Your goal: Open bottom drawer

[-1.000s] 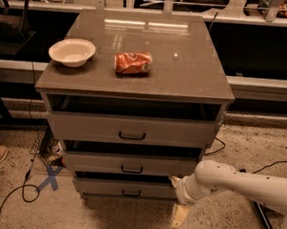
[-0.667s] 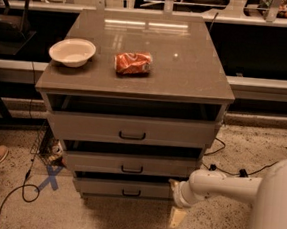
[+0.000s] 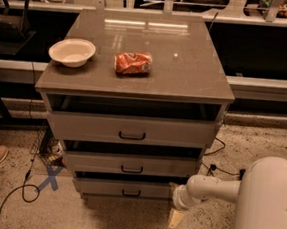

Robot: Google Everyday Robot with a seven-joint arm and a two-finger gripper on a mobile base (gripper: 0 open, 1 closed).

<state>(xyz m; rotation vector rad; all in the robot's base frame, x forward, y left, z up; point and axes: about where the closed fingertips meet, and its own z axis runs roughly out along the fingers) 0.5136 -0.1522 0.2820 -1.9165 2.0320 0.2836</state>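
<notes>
Seemingly I'm on the approach: my pincer hangs low, just right of the bottom drawer; its fingers are apart. Next I must reach across to its black handle.

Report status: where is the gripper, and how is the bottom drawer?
Gripper low, at right end of narrow grey-beige bottom drawer, off its small black bar handle. No obstacle seen before drawer front.

The gripper hangs beside the bottom drawer.
</notes>
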